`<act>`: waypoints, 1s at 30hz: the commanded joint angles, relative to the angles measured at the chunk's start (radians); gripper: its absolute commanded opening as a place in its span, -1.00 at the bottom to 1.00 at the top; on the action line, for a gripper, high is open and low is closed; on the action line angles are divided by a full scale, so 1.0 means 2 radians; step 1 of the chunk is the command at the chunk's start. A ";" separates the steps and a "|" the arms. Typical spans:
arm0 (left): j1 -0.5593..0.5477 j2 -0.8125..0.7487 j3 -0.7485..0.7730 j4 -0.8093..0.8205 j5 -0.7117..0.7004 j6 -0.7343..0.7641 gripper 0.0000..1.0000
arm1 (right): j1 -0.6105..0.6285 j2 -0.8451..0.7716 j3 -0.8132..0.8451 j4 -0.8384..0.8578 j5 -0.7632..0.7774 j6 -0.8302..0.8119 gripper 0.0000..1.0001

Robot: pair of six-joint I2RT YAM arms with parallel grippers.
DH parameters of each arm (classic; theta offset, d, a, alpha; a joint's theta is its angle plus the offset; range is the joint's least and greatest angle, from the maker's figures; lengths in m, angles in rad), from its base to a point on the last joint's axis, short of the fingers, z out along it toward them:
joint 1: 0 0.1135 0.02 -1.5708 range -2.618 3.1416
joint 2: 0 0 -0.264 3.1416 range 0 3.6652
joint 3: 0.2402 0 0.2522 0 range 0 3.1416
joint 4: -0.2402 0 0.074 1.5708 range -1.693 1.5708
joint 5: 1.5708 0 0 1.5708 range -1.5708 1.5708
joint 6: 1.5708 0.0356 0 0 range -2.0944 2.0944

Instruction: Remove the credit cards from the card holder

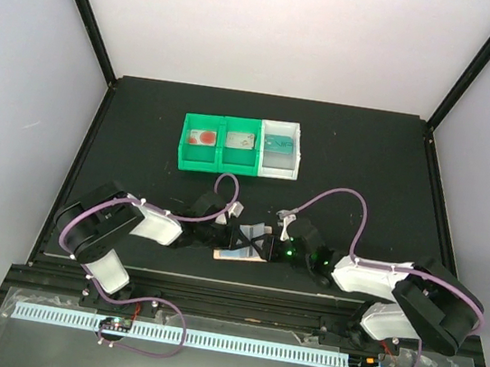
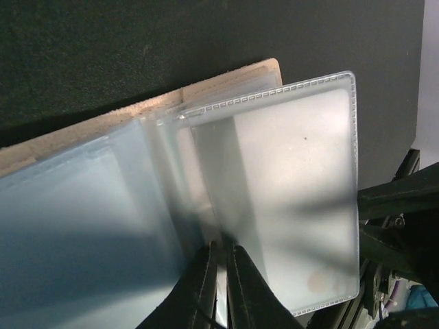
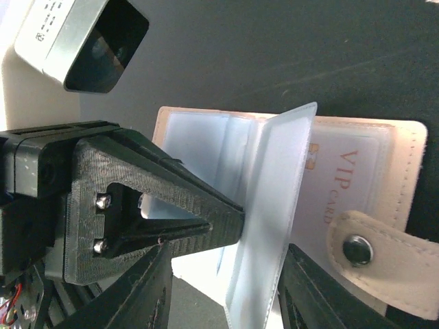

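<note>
The tan card holder (image 1: 233, 256) lies open on the black table between the two arms. My left gripper (image 2: 223, 264) is nearly shut, its fingertips against the face of one of the holder's clear plastic sleeves (image 2: 288, 185), which stands upright. In the right wrist view the sleeve (image 3: 278, 226) stands between the fingers (image 3: 137, 295) of my open right gripper (image 3: 226, 291), and I cannot see them touching it. A pale card marked VIP (image 3: 350, 171) sits in the holder's right pocket, above the snap tab (image 3: 370, 253). Three credit cards lie in the back bins: white with red (image 1: 202, 138), grey (image 1: 241, 140), teal (image 1: 280, 143).
A green bin (image 1: 218, 163) with two compartments and a white bin (image 1: 299, 159) stand side by side at the back middle of the table. Both grippers, left (image 1: 239, 236) and right (image 1: 266, 241), meet over the holder near the front edge. Purple cables loop above each arm.
</note>
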 commanded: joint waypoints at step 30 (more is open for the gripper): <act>0.100 -0.267 -0.079 -0.155 -0.078 0.023 0.06 | 0.003 0.073 0.080 0.036 -0.104 -0.001 0.00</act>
